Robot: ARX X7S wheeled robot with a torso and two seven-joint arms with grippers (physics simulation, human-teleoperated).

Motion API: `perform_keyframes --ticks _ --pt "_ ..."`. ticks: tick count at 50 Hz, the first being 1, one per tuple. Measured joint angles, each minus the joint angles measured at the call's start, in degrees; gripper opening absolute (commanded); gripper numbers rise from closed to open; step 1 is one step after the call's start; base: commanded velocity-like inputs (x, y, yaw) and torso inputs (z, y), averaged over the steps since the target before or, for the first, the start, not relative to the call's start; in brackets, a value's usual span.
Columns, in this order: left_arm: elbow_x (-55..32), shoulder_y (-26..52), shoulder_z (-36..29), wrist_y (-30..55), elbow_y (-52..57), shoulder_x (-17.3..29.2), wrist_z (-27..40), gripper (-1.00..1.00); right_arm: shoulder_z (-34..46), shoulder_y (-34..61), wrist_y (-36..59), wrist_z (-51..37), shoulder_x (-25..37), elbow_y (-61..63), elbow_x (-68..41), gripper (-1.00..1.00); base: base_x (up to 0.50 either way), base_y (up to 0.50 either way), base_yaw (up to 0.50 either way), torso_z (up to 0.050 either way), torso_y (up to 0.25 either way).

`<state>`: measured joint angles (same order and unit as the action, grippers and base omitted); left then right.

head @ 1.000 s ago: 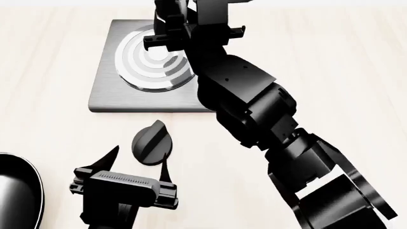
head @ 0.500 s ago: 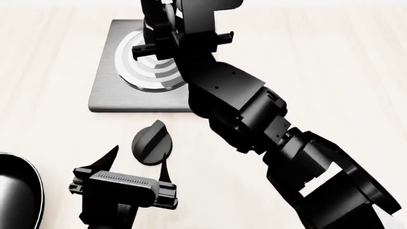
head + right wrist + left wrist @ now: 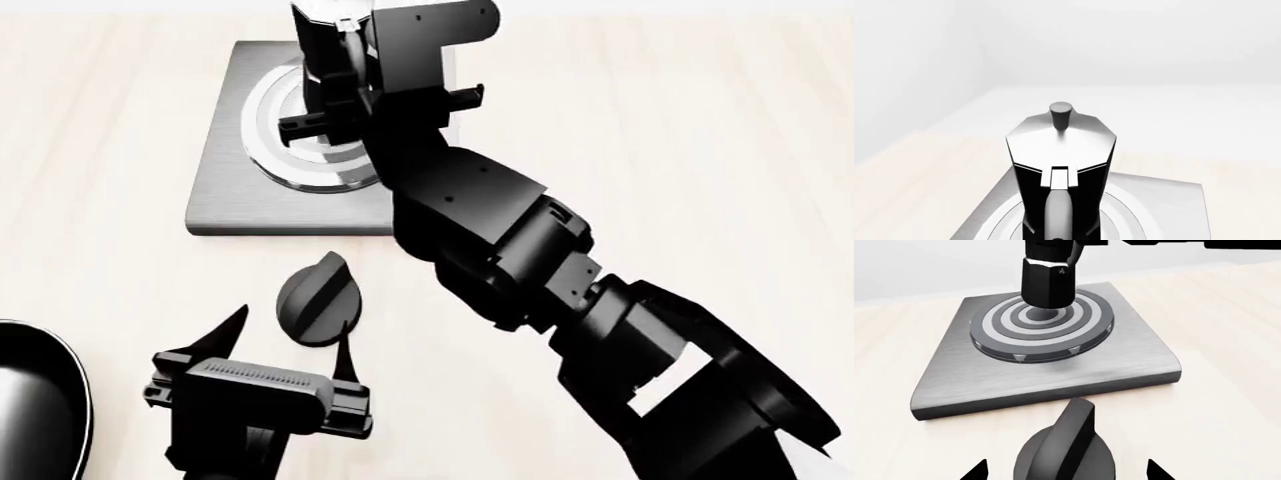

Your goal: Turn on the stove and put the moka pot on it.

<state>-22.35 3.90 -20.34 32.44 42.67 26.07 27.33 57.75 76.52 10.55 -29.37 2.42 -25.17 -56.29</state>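
While the right gripper (image 3: 350, 95) holds the moka pot (image 3: 1061, 165) by its black handle, jaws clamped on it, the pot hangs upright over the middle of the round burner on the stove (image 3: 227, 190); whether its base touches the rings cannot be told. The left gripper (image 3: 287, 335) stands spread wide beside the black knob (image 3: 318, 298), on the table (image 3: 694, 150).

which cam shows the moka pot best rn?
Right wrist view: the moka pot fills it, showing lid, knob and handle over the stove. The left wrist view shows only its black base, the silver band and part of the black body above; the head view shows much of the pot at the right gripper's jaws.
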Motion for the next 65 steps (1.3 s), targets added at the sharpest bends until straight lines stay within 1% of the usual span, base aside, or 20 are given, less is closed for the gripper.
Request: perform_keyframes --ticks 21,52,53,65 --pt "-0.50 0.02 0.14 0.02 0.28 0.33 0.37 1.00 3.86 -0.49 -2.80 0.14 -0.30 -2.49 -2.04 -1.00 0.00 0.00 0.00 0.000 0.001" --pt "-1.13 0.12 0.25 0.07 0.80 0.81 0.93 1.00 7.56 0.48 -5.74 -0.42 -0.17 -3.50 -3.58 -1.00 0.00 0.00 0.00 0.000 0.000" --pt "-1.15 0.12 0.25 0.07 0.82 0.82 0.95 1.00 7.65 0.52 -5.80 -0.43 -0.17 -3.52 -3.63 1.00 0.00 0.00 0.00 0.000 0.000" --pt "-1.34 0.14 0.15 0.14 1.01 1.00 1.16 1.00 8.56 1.10 -6.11 -0.71 0.07 -2.86 -3.86 1.00 0.00 0.00 0.00 0.000 0.000"
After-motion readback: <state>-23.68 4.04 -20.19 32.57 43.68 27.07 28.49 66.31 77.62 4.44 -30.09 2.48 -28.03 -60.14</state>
